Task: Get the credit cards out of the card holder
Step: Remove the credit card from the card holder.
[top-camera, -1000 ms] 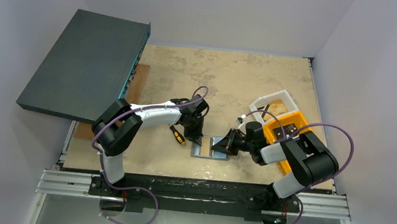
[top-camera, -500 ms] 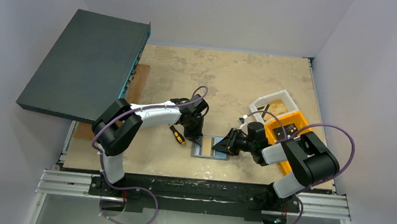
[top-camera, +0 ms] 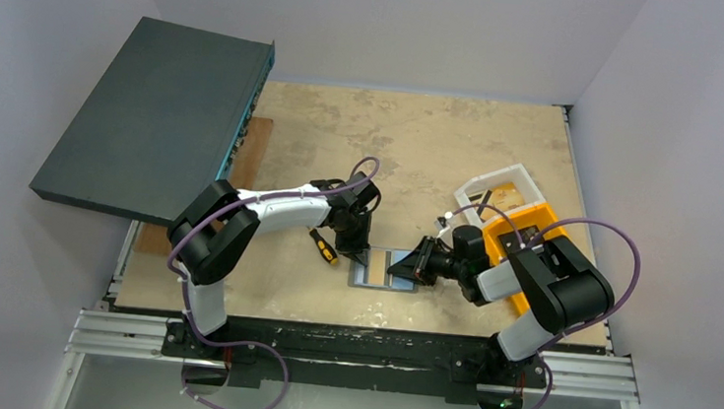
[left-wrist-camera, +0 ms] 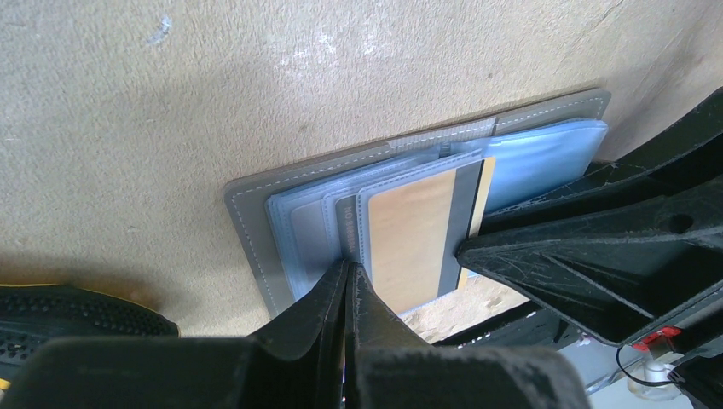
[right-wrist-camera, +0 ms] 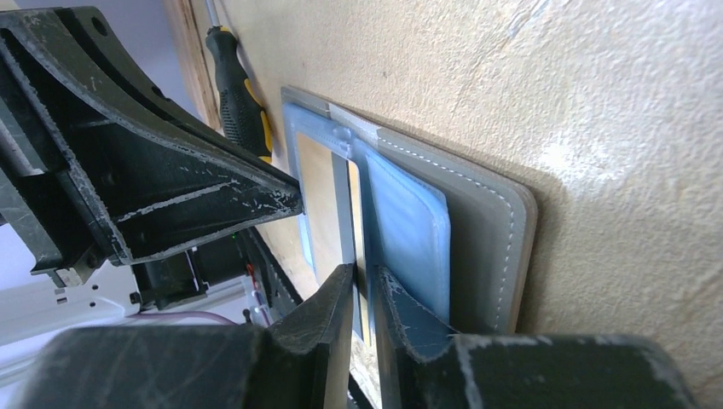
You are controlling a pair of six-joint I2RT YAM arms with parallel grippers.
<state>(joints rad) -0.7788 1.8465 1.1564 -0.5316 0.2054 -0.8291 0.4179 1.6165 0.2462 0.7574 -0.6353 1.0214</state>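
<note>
- Tabletop: carries everything listed.
- Card holder: open flat near the front edge, long axis left–right, between both arms.
- Left gripper: fingers clenched, tips on the holder's left half.
- Right gripper: nearer arm. Fingers narrowly parted astride the card edge; cannot tell if clamped.
- Screwdriver: beside the holder, not obstructing.
- Card: tan, partly out of its pocket, pointing rightward.

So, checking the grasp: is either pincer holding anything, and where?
Right pincer seems to pinch the tan card by its protruding edge; left pincer, shut, holds nothing.

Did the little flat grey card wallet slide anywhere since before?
No. The flat grey card holder sits the same gap from the tan table's near edge, by the yellow-handled screwdriver.
</note>
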